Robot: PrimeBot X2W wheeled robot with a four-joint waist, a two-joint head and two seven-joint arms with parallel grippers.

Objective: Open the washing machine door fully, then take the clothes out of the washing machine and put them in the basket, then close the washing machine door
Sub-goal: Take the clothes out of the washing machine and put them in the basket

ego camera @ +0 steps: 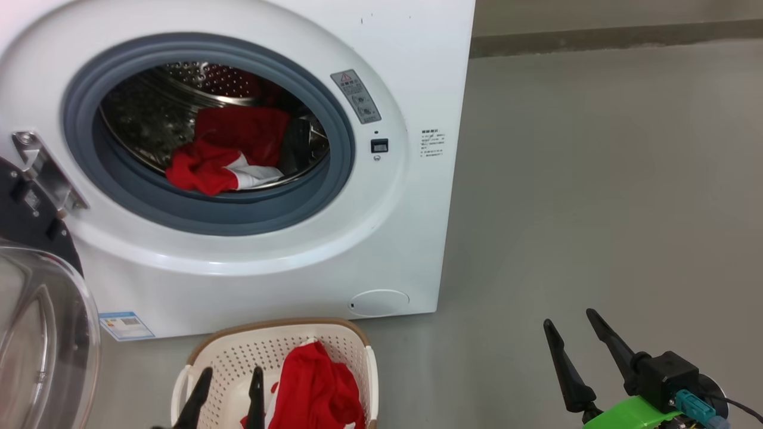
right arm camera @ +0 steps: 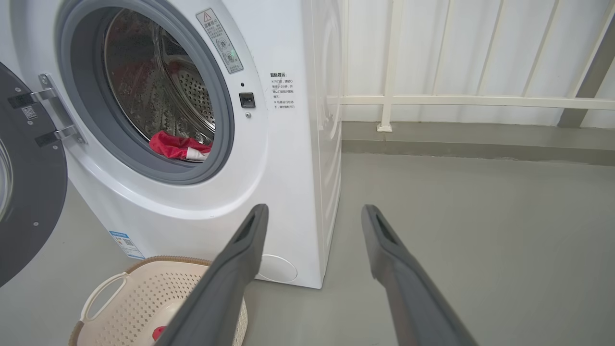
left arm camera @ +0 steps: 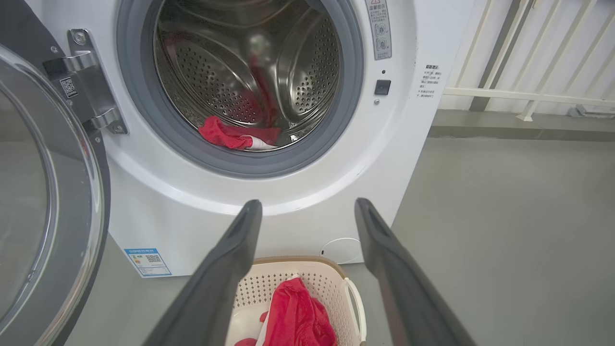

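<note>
Door (left arm camera: 48, 202): stands wide open on its hinge (ego camera: 45, 173), at the left of the head view, with the glass bowl bulging away from the washer.
Washer (ego camera: 268, 280): a white box on the grey floor (ego camera: 596, 179). Its round opening is uncovered, with a grey gasket (ego camera: 340, 119) ringing the steel drum (ego camera: 149, 113).
Clothes (ego camera: 220, 161): a red heap with a white patch lies at the bottom of the drum, close to the front lip.
Basket (ego camera: 238, 351): on the floor just in front of the washer, below the opening.
Red cloth (ego camera: 316, 387): bunched in the basket's right half. A white edge shows beside it, possibly the same garment.
Left gripper (ego camera: 231, 372): above the basket's near left part, fingers spread apart with nothing between them, pointing toward the washer.
Right gripper (ego camera: 568, 317): well to the right of the basket, over bare floor, fingers spread apart and empty.
Railing (right arm camera: 456, 101): white bars behind the washer.
</note>
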